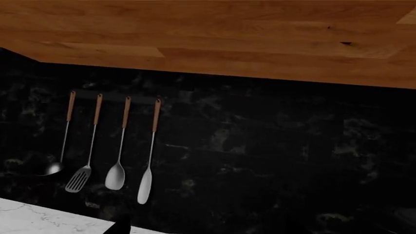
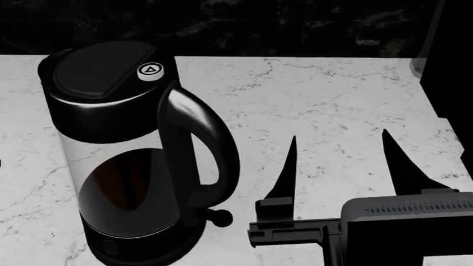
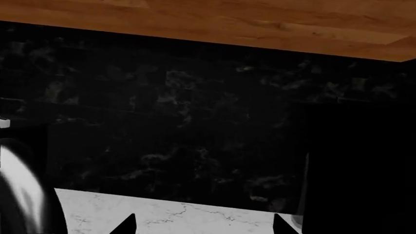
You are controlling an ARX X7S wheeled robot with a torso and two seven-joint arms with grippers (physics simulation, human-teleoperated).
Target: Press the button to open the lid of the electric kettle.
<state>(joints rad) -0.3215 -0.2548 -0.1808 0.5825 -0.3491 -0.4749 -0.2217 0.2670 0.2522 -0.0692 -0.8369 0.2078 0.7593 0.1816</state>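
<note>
The electric kettle point(image 2: 126, 166) stands on the white marble counter point(image 2: 325, 94) at the left of the head view, a clear glass cylinder with a black collar, base and curved handle point(image 2: 210, 149). Its flat black lid point(image 2: 92, 75) lies shut. The small round white-silver button point(image 2: 150, 70) sits at the lid's handle side. My right gripper point(image 2: 338, 134) is open and empty, to the right of the handle, low over the counter. In the right wrist view point(image 3: 203, 226) the kettle point(image 3: 19, 190) is at one edge. Of my left gripper point(image 1: 198, 230) one fingertip point(image 1: 121, 227) shows, far off centre.
A small black ball-tipped lever point(image 2: 219, 217) sticks out at the kettle's base. A black boxy machine point(image 2: 447, 61) stands at the far right, also in the right wrist view point(image 3: 357, 165). Several utensils point(image 1: 117, 151) hang on the dark backsplash under a wooden cabinet point(image 1: 215, 34).
</note>
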